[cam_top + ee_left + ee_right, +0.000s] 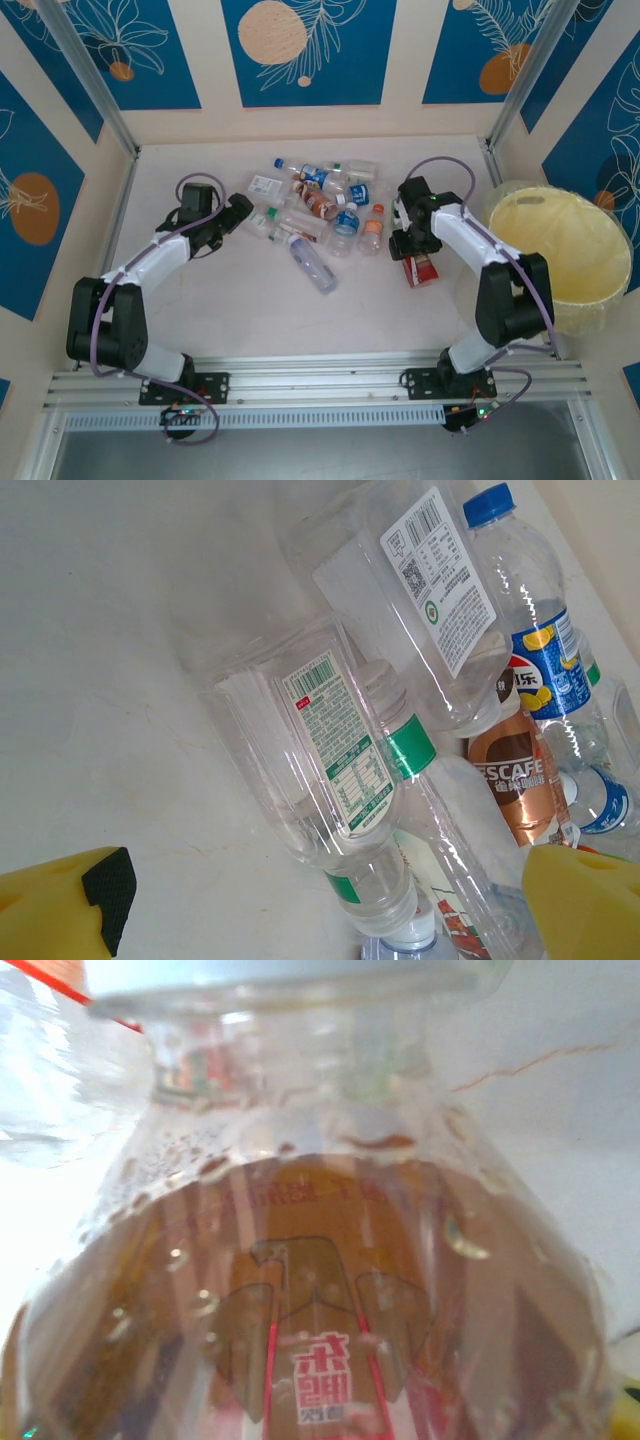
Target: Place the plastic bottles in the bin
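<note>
Several plastic bottles point(320, 205) lie in a loose pile at the middle of the table. My left gripper point(243, 210) stands open at the pile's left edge. In the left wrist view its yellow fingers point(108, 885) flank the cap end of a clear green-labelled bottle point(340, 750) without touching it. My right gripper point(412, 250) is lifting a bottle with a red-brown label point(421, 270) off the table, on the right of the pile. That bottle point(320, 1290) sits right against the right wrist camera and hides the fingers. The bin point(590, 310) stands at the far right.
A long blue-labelled bottle point(312, 262) lies nearest the front of the pile. A brown coffee bottle point(515, 780) and a blue-capped bottle point(540, 630) lie behind the green-labelled one. Metal frame posts point(505, 100) rise at the back corners.
</note>
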You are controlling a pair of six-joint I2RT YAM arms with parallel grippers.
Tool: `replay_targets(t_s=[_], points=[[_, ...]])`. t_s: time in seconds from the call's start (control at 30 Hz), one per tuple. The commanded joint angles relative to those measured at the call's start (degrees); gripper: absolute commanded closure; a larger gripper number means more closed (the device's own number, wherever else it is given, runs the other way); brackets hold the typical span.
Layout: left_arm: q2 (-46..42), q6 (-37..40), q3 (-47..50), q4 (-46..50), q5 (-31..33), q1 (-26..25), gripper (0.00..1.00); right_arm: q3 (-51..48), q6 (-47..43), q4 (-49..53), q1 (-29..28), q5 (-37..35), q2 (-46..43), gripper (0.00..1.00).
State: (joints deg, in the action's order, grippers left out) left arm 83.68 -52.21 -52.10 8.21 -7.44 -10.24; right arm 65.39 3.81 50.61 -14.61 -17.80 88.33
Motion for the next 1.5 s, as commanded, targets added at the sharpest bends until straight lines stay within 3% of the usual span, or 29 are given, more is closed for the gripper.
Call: replay_targets(t_s=[0.0,0.27,0.6,0.7,0.83,0.93,1.03,1.2,1.33,1.47], points=[[-1.4,0.0,0.5,0.6,0.2,0.8,0.00,0.6,0.0,2.0,-0.4,4.4,-6.5,0.57],[-1.2,-0.6,0.6,-0.1,-1.0,0.8,0.00,1.8,0.6,-1.5,-0.5,12.9,-21.9,0.68],[-1.3,-0.2,0.9,-3.9,-5.7,0.7,0.00,9.2,4.8,-2.0,0.4,12.6,-35.3,0.87],[-1.7,-0.3,1.5,-6.2,-6.8,0.3,0.00,12.3,6.5,-1.9,0.8,8.8,-39.3,1.00],[-2.1,-0.4,2.3,-8.5,-6.6,-0.2,0.00,15.8,8.0,-2.3,2.4,5.0,-42.3,1.00],[-1.9,-0.8,2.9,-9.9,-6.4,-0.5,0.00,17.7,8.8,-1.7,3.9,-8.7,-41.4,1.00],[-1.5,-1.0,2.9,-10.2,-6.6,-0.6,0.00,16.6,9.2,-4.8,7.1,-21.5,-40.9,1.00],[-1.3,-1.2,3.2,-10.5,-6.6,-0.6,0.00,16.1,11.5,-10.3,14.4,-18.5,-41.6,1.00],[-1.3,-1.1,3.5,-11.0,-6.7,-0.7,0.00,13.9,9.8,-9.2,20.9,-28.0,-39.2,1.00],[-1.2,1.3,2.2,-10.5,-6.4,-0.9,0.00,9.8,11.7,-5.6,31.8,-23.5,-38.2,1.00]])
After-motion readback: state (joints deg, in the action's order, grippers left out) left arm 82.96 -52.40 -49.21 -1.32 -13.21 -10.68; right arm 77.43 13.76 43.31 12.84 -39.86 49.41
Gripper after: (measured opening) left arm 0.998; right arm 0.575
